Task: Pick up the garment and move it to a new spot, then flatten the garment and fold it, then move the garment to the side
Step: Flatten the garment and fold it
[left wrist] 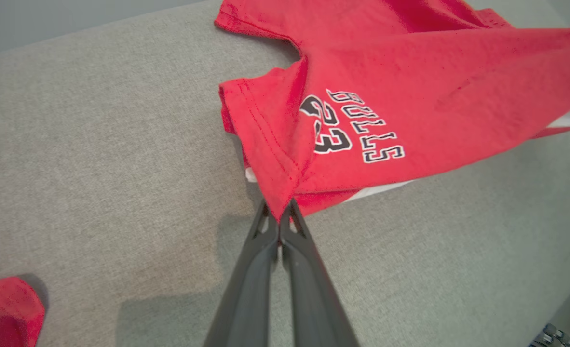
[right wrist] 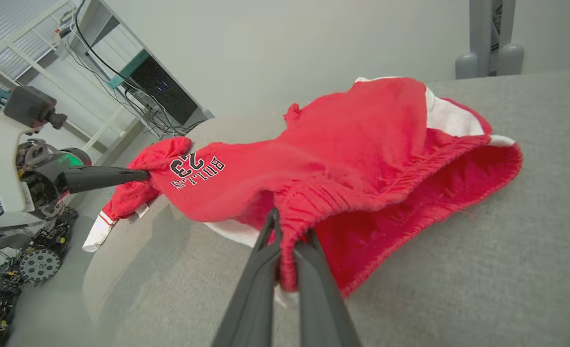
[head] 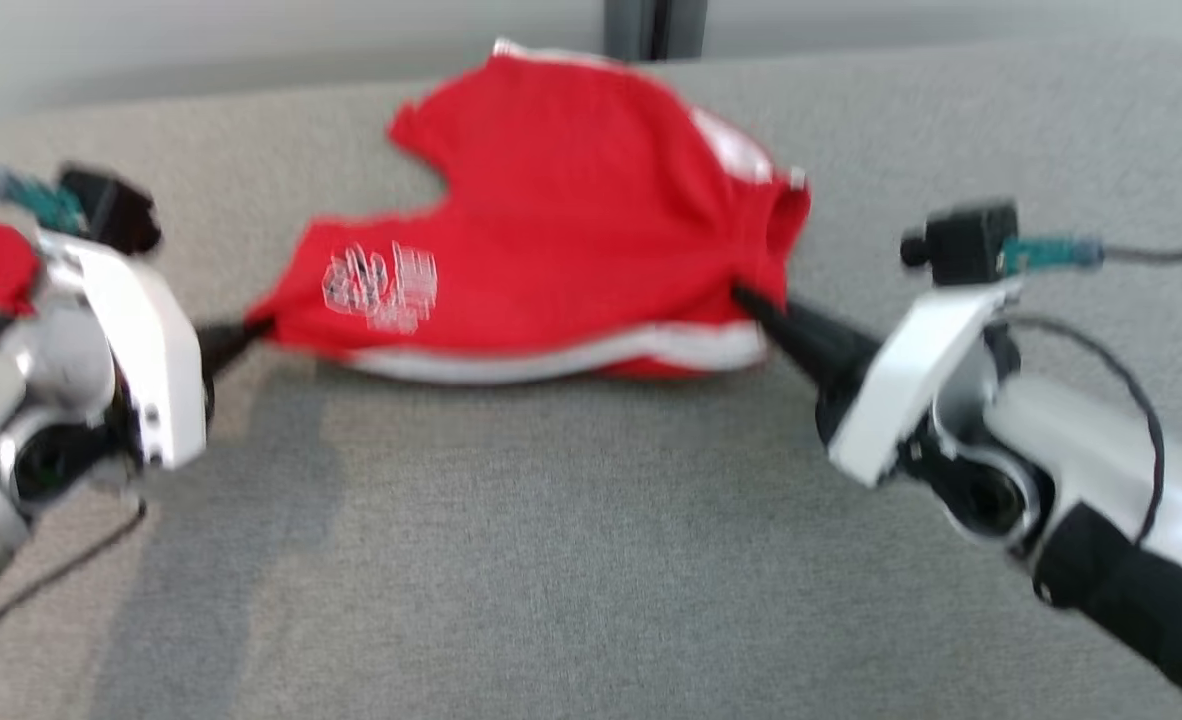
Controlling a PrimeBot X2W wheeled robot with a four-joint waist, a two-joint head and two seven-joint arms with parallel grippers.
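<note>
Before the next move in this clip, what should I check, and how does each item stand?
1. Left gripper shut on the red shorts at the leg hem: ok.
2. Right gripper shut on the waistband: ok.
3. Shorts lying flat: not ok, bunched, waistband gaping.
4. Other red cloth apart from the shorts: ok.
5. Both fabric layers pinched at each grip: cannot tell.
</note>
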